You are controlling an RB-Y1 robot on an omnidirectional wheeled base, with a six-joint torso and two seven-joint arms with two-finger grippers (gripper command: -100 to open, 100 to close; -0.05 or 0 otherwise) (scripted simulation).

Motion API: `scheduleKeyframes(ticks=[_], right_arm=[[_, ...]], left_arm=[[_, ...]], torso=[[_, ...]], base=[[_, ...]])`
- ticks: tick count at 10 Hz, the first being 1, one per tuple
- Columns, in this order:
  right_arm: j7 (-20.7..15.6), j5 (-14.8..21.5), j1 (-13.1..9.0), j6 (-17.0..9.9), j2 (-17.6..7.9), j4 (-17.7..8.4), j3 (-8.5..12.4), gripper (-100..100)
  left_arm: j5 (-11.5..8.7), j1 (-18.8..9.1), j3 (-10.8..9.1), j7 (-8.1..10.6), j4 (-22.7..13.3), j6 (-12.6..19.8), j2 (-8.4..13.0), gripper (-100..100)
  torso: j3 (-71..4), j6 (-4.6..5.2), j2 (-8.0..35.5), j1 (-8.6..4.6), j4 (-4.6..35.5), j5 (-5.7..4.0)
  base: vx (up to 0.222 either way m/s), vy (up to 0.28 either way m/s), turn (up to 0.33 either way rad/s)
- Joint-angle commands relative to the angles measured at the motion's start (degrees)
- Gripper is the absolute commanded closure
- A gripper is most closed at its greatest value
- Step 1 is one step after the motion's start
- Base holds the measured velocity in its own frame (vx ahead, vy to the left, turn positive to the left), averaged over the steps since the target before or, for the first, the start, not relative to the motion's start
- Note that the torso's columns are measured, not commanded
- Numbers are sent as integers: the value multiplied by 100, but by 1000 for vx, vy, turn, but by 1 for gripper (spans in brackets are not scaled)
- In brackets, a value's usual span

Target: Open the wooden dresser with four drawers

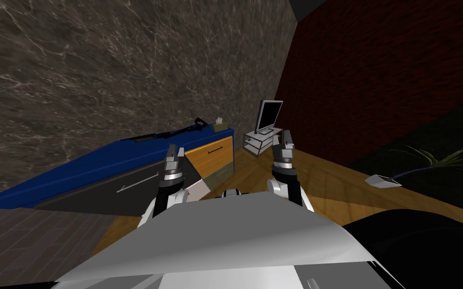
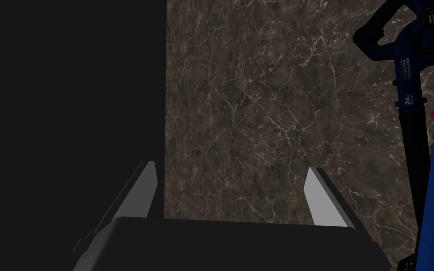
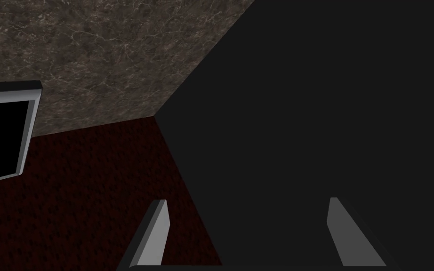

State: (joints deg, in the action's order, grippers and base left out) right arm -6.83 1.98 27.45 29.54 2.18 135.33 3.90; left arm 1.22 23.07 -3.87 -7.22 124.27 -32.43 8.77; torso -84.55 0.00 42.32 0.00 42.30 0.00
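While standing back from the dresser (image 1: 210, 153), holding both grippers spread wide and gripping nothing.

Head view: looking down on the blue-topped dresser set along the marbled brown wall (image 1: 125, 65), with its orange wood-look and dark grey drawer fronts shut. Hovering the left gripper (image 1: 174, 149) before those fronts, apart from them, and the right gripper (image 1: 284, 134) nearer a monitor (image 1: 268, 115) by the dark red wall (image 1: 376, 75). Seeing a power tool (image 1: 175, 131) as a thin dark shape on the dresser's top.

Left wrist view: pointing parted fingers (image 2: 322, 197) at the marbled wall. Catching the blue and black tool close, reading "24" in white on it, with the smaller lines too fine to read.

Right wrist view: spreading fingers (image 3: 157, 230) toward the corner of the two walls, beside the monitor's grey frame.
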Motion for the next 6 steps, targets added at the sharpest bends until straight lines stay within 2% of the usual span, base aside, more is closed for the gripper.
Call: scheduleKeyframes(ticks=[1, 6], right_arm=[[0, 0, 0, 0, 0, 0, 0, 0], [0, 0, 0, 0, 0, 0, 0, 0]], left_arm=[[-64, -100, -102, -10, -378, 194, -11, -100], [-187, -274, -301, -6, -991, 468, 12, -100]], torso=[[-1, 0, -2, 9, -1, 3], [3, 0, 6, 5, 1, 2]], base=[[75, -105, 90], [63, -130, 77]])
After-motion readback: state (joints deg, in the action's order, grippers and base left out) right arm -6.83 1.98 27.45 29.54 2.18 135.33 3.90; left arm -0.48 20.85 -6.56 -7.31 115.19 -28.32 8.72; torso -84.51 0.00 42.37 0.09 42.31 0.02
